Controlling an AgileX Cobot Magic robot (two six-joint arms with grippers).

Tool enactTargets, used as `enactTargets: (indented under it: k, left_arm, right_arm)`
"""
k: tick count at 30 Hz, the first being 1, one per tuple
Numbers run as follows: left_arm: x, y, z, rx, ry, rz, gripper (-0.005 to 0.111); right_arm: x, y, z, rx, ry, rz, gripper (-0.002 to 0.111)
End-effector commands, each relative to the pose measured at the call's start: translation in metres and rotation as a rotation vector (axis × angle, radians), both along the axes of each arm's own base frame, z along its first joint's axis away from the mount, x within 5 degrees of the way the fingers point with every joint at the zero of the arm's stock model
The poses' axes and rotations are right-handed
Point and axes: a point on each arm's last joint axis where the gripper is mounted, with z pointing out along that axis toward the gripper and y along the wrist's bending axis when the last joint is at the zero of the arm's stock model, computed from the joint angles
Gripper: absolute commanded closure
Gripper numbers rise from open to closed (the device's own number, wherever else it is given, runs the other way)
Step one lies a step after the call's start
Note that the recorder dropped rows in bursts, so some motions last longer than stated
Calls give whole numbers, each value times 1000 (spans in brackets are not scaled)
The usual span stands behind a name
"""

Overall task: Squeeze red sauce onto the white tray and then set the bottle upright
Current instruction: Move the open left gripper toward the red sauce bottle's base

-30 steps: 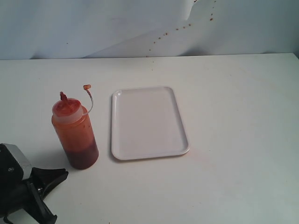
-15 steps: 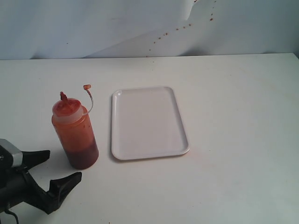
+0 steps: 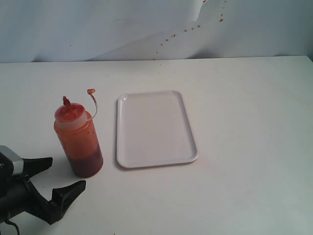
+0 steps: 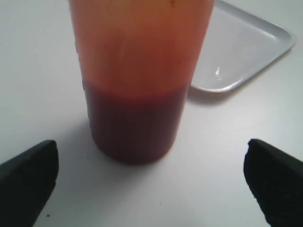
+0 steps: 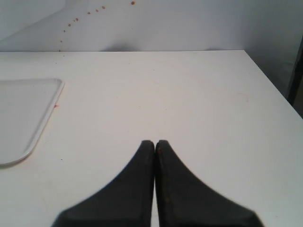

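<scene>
The bottle [image 3: 79, 138] stands upright on the white table, left of the white tray [image 3: 154, 128]; its tethered tip cap [image 3: 91, 91] hangs off the nozzle. Dark sauce fills the bottle's [image 4: 135, 90] lower part. The tray's surface is plain white, and no red sauce blob is in view outside the bottle. My left gripper [image 3: 67, 173] is open at the lower left, just short of the bottle's base. In the left wrist view its gripper [image 4: 151, 145] fingers spread wide to either side, touching nothing. My right gripper [image 5: 155, 143] is shut on nothing, over bare table beside the tray's corner [image 5: 28, 113].
Reddish-brown specks [image 3: 186, 30] dot the pale back wall. The table's right edge [image 5: 272, 90] drops off well to the right of my right gripper. The tray's rim [image 4: 246, 61] lies close behind the bottle in the left wrist view.
Over the first half second my left gripper turned and moved closer to the bottle's base with fingers spread. Since then nothing has moved.
</scene>
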Motion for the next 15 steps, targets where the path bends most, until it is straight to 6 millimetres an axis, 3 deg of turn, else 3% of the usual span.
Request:
enactTargets:
  k: [1,7,15]
  left_arm:
    - [11,-1,3,-20,-44,-6,2]
    - [23,-5,1,23,-46,-125,2]
    - [27,-6,0,29,-29,-141,2]
  right_arm:
    - [0,0,0,0,-7,-6,108]
    - [0,0,0,0,-7,-6,108]
    - [0,0,0,0,-7,-6,108]
